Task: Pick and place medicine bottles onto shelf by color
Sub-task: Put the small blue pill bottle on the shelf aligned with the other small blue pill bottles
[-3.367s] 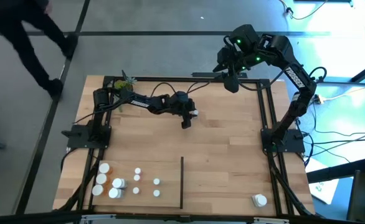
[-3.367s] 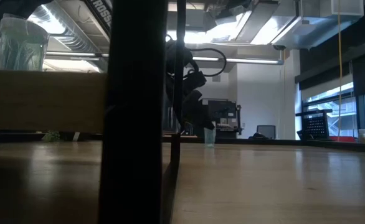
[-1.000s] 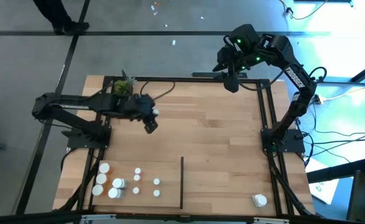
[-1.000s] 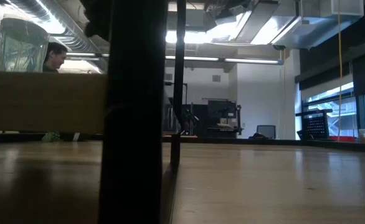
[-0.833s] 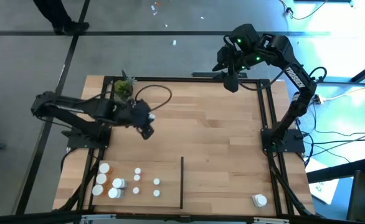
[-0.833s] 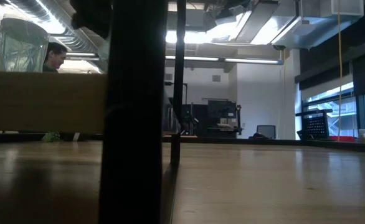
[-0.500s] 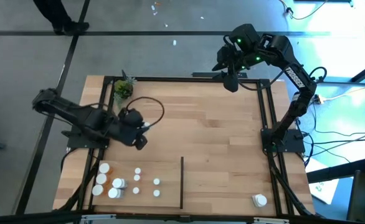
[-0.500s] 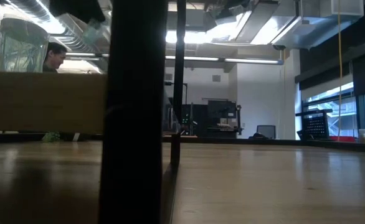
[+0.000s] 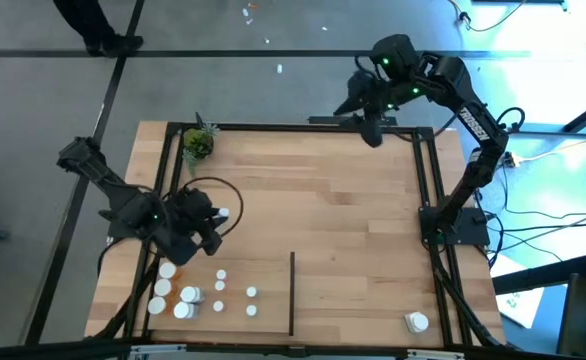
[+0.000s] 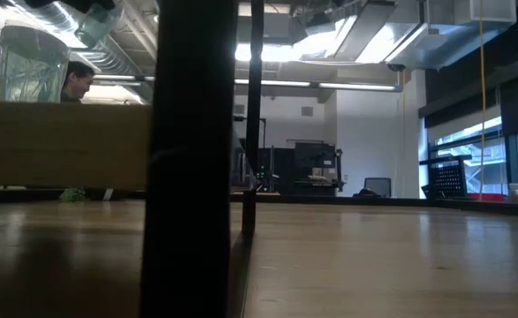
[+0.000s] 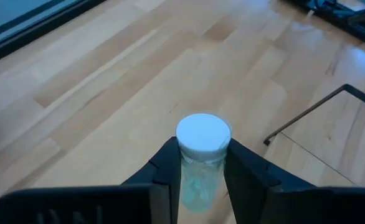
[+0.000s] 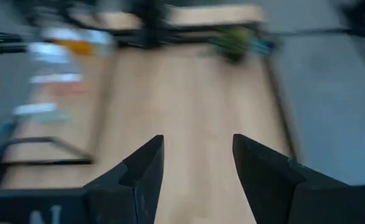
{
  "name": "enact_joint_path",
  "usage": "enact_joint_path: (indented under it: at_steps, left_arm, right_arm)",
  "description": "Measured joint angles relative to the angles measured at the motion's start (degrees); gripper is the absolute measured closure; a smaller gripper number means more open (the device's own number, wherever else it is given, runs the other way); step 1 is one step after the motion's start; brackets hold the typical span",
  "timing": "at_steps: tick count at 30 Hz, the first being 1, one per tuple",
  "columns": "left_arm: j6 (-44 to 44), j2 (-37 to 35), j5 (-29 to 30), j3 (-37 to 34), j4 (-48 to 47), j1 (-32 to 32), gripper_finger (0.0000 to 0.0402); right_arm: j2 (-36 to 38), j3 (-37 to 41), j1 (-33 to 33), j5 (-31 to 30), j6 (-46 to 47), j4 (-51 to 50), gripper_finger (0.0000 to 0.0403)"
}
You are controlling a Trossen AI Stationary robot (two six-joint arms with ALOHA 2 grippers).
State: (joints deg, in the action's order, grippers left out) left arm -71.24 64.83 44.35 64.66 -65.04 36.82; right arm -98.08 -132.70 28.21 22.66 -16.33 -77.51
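Observation:
My left gripper [image 9: 216,222] hangs over the near left part of the light-wood shelf [image 9: 353,220], shut on a small bottle [image 11: 201,155] with a white cap and a pale translucent body. Its cap also shows in the high view [image 9: 223,214]. Several white-capped bottles [image 9: 220,290], some with orange bodies [image 9: 188,294], stand in a cluster left of the black divider strip [image 9: 292,290]. One white bottle [image 9: 416,322] stands at the near right corner. My right gripper [image 12: 195,155] is open and empty, raised over the far edge [image 9: 366,125]. My left gripper pinches the bottle between its two fingers [image 11: 167,165], on opposite sides of the body just below the cap [image 11: 201,163]. The cap stands out past the fingertips. The bottle is lifted clear of the shelf.
A small green potted plant [image 9: 198,142] stands at the far left corner. Black rails [image 9: 425,200] edge the board. The middle and right of the board are bare wood. A thick black post [image 10: 193,159] blocks much of the low view; a person [image 10: 78,79] shows behind the table.
My left gripper has carried the bottle from the far middle of the shelf toward the near left, ending just beyond the bottle cluster. It has closed on the bottle and lifted it clear of the board. The arm has folded back toward the left edge.

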Motion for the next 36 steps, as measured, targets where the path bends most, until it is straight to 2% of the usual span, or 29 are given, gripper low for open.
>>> enact_joint_path:
  at_steps: [4, 7, 22, 36]
  left_arm:
    - [-4.01, 0.96, 2.82, 0.0, -3.39, 3.12, 0.0315]
    - [-7.49, 1.43, 5.55, -0.69, -4.44, 5.42, 0.0315]
    - [-29.88, 1.48, 7.51, -13.13, -3.99, 14.42, 0.0315]
    - [-33.29, 1.48, 8.14, -16.72, -2.22, 20.78, 0.0315]
  right_arm:
    - [0.0, 0.0, -0.35, 16.1, -6.9, -1.99, 0.021]
    - [0.0, 0.0, -1.27, 22.53, -12.3, -3.16, 0.021]
    - [0.0, 0.0, -6.42, 22.09, -15.72, -3.47, 0.021]
    - [0.0, 0.0, -8.98, 21.98, -15.68, -1.91, 0.021]
